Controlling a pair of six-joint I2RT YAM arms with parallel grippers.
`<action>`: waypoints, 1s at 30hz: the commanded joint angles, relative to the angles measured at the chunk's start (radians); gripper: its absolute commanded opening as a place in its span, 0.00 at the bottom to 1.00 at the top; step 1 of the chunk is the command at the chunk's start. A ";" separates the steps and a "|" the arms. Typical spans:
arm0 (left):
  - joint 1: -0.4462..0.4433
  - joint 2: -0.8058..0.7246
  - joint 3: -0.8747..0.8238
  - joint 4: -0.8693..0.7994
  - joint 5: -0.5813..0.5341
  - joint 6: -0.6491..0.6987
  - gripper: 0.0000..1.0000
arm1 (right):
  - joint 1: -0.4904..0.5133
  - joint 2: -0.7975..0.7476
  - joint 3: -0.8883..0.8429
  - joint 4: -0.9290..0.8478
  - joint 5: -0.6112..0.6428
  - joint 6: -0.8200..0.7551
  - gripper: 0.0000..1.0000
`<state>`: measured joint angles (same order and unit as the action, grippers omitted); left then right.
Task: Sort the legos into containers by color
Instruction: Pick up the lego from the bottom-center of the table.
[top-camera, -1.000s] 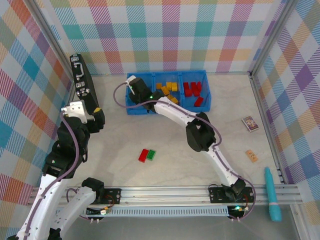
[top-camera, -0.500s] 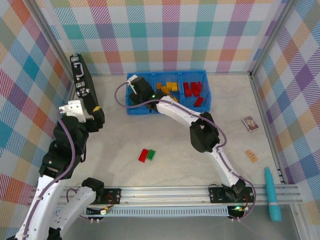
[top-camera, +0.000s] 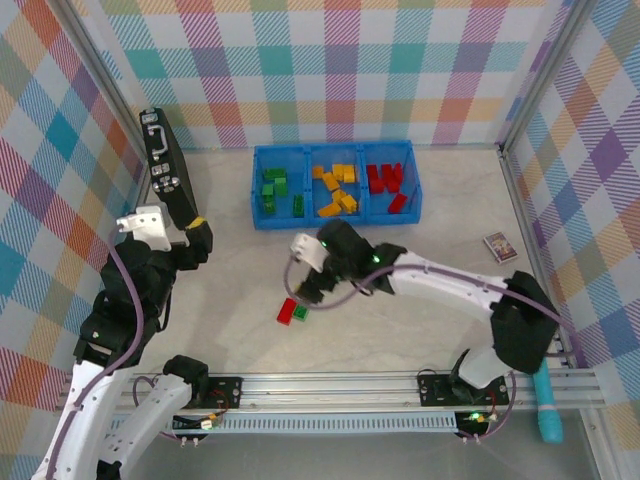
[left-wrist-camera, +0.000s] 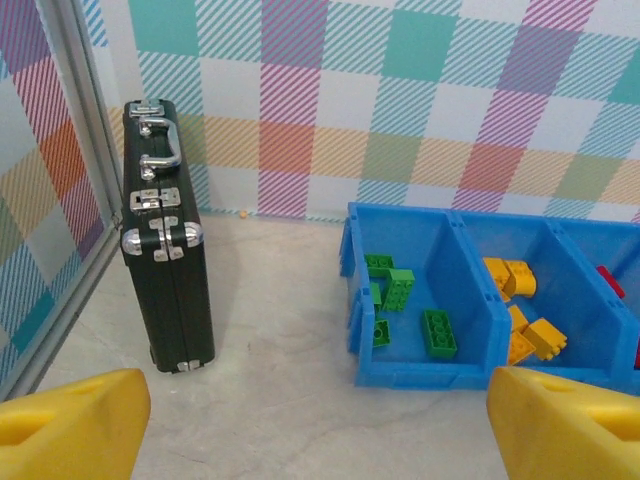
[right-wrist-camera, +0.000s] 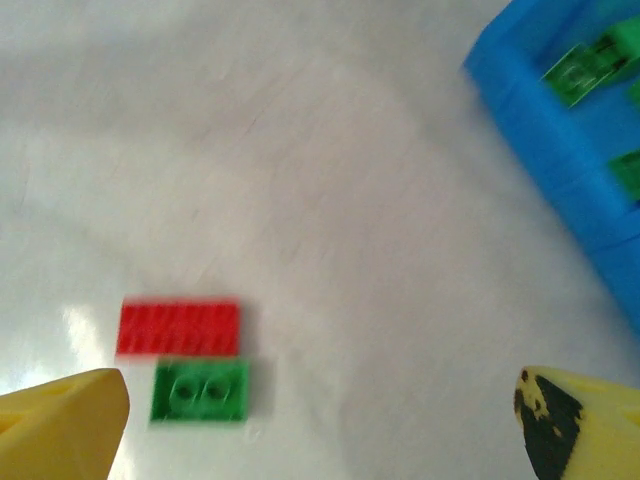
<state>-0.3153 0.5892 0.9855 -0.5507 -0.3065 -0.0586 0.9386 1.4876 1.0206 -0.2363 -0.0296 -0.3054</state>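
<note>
Bright, even light; right wrist view motion-blurred.

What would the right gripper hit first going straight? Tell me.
Likely the pale table top: the open right gripper aims at bare surface, with the green studded brick and oblong red brick off toward one fingertip. Depth unclear.

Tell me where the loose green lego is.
In the top view, the green lego lies on the table, right beside a red lego on its left, on the near side of the blue containers.
</note>
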 joint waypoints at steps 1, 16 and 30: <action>0.010 -0.019 -0.009 -0.015 0.021 0.008 0.87 | -0.009 -0.063 -0.131 0.188 -0.145 -0.084 0.99; 0.009 -0.007 0.026 -0.023 -0.020 0.075 0.88 | 0.080 0.163 -0.265 0.512 -0.087 0.023 0.99; 0.008 -0.014 0.000 0.009 -0.036 0.084 0.89 | 0.089 0.331 -0.194 0.521 -0.037 0.080 0.87</action>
<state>-0.3153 0.5831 0.9855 -0.5735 -0.3237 0.0048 1.0218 1.7874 0.7990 0.2539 -0.0700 -0.2451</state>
